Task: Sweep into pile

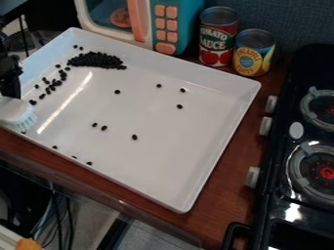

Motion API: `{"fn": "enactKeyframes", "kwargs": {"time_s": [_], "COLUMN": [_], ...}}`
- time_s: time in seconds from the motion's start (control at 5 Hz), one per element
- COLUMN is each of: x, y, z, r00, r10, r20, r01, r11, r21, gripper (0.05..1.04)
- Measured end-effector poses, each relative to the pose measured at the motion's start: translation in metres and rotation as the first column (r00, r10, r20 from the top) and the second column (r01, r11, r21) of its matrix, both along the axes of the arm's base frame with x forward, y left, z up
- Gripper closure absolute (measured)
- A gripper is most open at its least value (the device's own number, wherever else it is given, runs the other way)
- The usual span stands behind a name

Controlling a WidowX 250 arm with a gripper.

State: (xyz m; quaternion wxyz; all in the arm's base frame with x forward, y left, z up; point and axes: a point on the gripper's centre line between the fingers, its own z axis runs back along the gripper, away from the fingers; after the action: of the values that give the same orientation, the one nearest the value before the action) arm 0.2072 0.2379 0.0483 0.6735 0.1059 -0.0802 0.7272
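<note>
At the left edge of the camera view, the black gripper [9, 87] hangs over the tray's left side, shut on a white brush [16, 111]. The brush's pale bristles point down near the tray's front left corner. A white rectangular tray [150, 168] holds small black beans. The dense pile of beans [96, 60] lies toward the back left. Between that pile and the brush runs a loose trail of beans [51, 87]. Several single beans [134, 137] are scattered over the middle, the right back part and along the front wall.
Behind the tray stand a toy microwave [159, 27], a tomato sauce can [217, 36] and a pineapple can [254, 52]. A black toy stove [290, 161] with knobs is on the right. The wooden counter's front edge [111, 193] runs below the tray.
</note>
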Motion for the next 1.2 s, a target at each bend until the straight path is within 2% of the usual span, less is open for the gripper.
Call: {"fn": "enactKeyframes", "kwargs": {"time_s": [0.6,0.8,1.0,1.2], "x": [0.022,0.026,0.033,0.042], "y": [0.022,0.021,0.023,0.019], "z": [-0.014,-0.023,-0.023,-0.025], "r00": [0.996,0.995,0.997,0.998], "r10": [0.071,0.067,0.057,0.041], "r20": [-0.056,-0.068,-0.054,-0.038], "r01": [-0.07,-0.065,-0.053,-0.038], "r11": [0.997,0.998,0.996,0.996], "r21": [0.008,0.026,0.066,0.084], "gripper": [0.349,0.349,0.349,0.349]}}
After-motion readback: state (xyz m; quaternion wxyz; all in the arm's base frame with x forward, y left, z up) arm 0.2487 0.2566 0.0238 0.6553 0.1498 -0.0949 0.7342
